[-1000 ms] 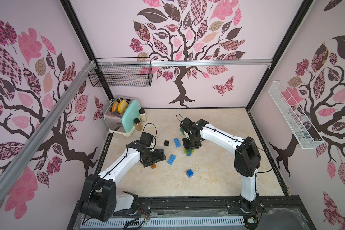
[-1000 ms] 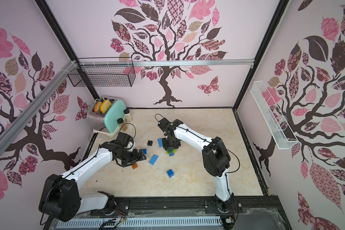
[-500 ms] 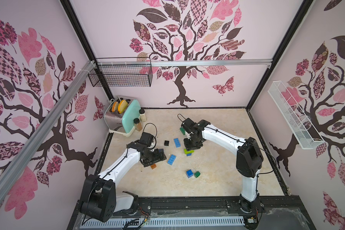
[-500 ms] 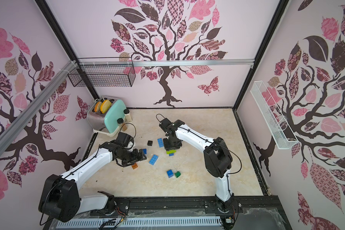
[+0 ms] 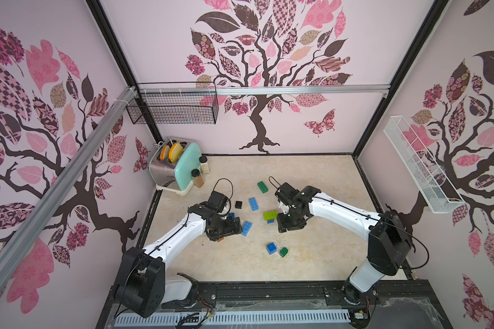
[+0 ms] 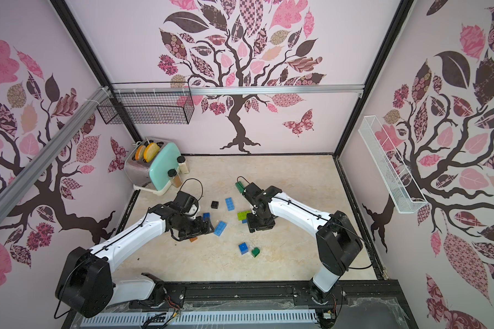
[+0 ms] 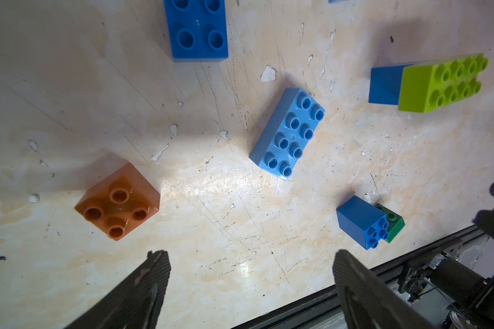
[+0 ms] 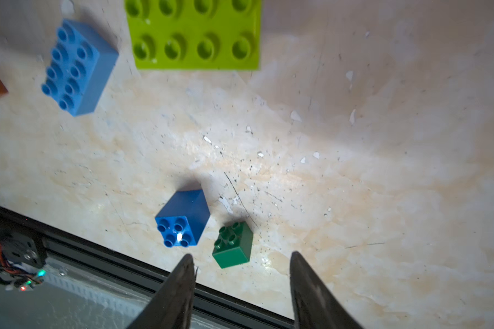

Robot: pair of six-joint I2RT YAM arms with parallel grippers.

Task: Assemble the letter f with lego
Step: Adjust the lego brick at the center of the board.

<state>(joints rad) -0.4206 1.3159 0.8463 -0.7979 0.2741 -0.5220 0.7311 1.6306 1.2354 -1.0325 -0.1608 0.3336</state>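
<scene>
I see left pincer [image 7: 248,253] gaping wide, right pincer [image 8: 240,255] partly parted, both empty. Lego [image 7: 287,132] scattered loose on counter [image 5: 311,256], lime brick [image 7: 442,82] atop blue brick [image 7: 384,85]. Light, rigid, slick: I'd pinch flat sides.

no text, label, brand or number can be read in any view. the lego bricks [image 7: 287,134] show plain coloured faces and studs with no legible mark. the toaster [image 5: 187,165] and the jars [image 5: 197,178] just beside it are too small to show any print.
</scene>
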